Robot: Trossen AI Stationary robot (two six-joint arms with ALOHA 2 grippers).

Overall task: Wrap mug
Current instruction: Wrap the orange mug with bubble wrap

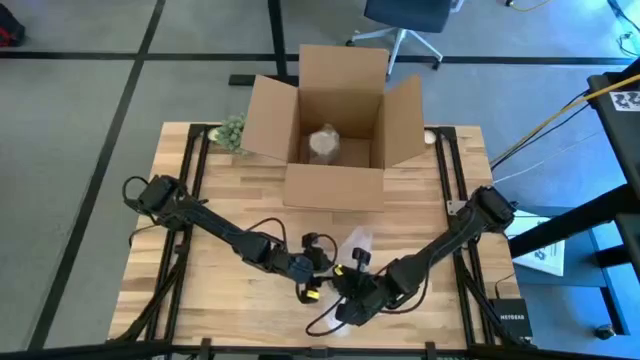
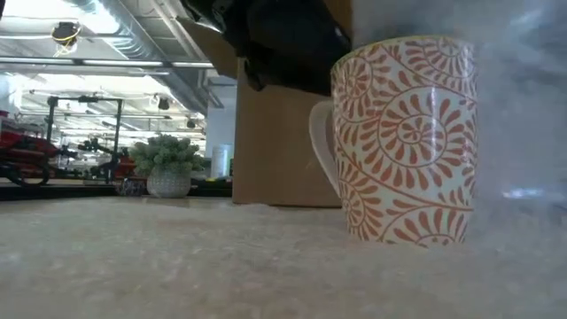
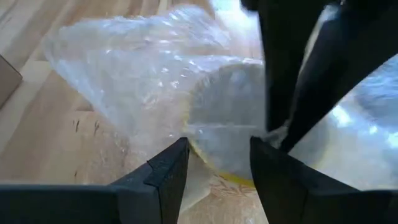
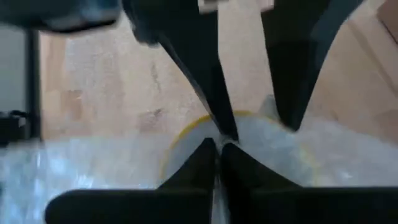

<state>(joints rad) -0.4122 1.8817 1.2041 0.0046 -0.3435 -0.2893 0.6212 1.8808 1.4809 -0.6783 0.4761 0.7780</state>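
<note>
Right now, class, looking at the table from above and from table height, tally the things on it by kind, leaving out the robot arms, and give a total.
Cardboard box: 1
Patterned mug: 1
Bubble wrap sheet: 1
Wrapped item inside the box: 1
Potted plant: 1
Total: 5

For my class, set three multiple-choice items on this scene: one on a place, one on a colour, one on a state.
1. Where does the small potted plant stand?
A. beside the cardboard box
B. inside it
C. on the floor

2. What colour is the mug pattern?
A. blue
B. orange
C. green

3. How is the right gripper?
A. wide open
B. out of view
C. shut on the bubble wrap

Answers:
1 A, it sits by the box's flap.
2 B, orange swirls on white.
3 C, fingertips meet on the wrap.
</note>
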